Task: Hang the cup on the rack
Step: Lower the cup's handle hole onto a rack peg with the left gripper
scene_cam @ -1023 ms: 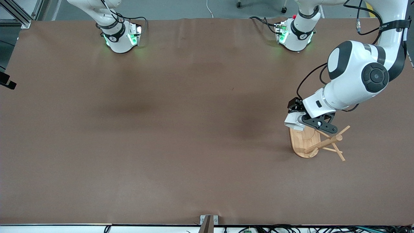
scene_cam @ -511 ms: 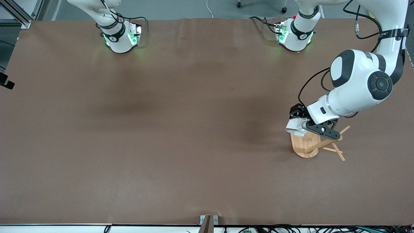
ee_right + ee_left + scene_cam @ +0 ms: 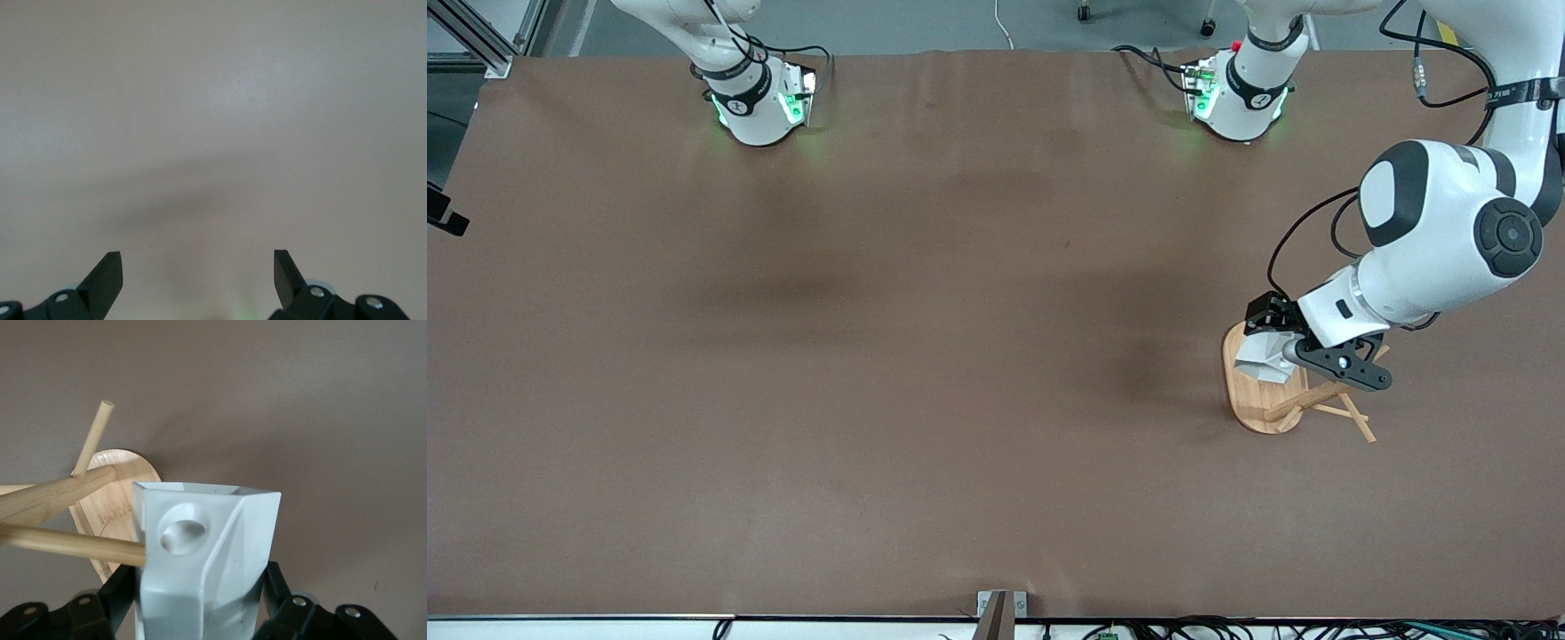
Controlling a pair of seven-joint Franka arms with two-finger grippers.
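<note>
Gripping the white faceted cup (image 3: 203, 560), the left gripper (image 3: 1288, 352) hung over the bamboo mug tree (image 3: 1263, 391) at the left arm's end, handle hole turned toward a peg (image 3: 67, 543) for threading. Right gripper (image 3: 198, 275) waited, jaws wide, empty.

Left wrist view: cup (image 3: 200, 560) bottom cut off by frame edge, hides one peg's (image 3: 67, 543) tip. Rack (image 3: 1267, 391) partly covered by left arm in front view.

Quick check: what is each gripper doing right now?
Left gripper: shut on the cup, over the rack.
Right gripper: open, holding nothing, waiting.
</note>
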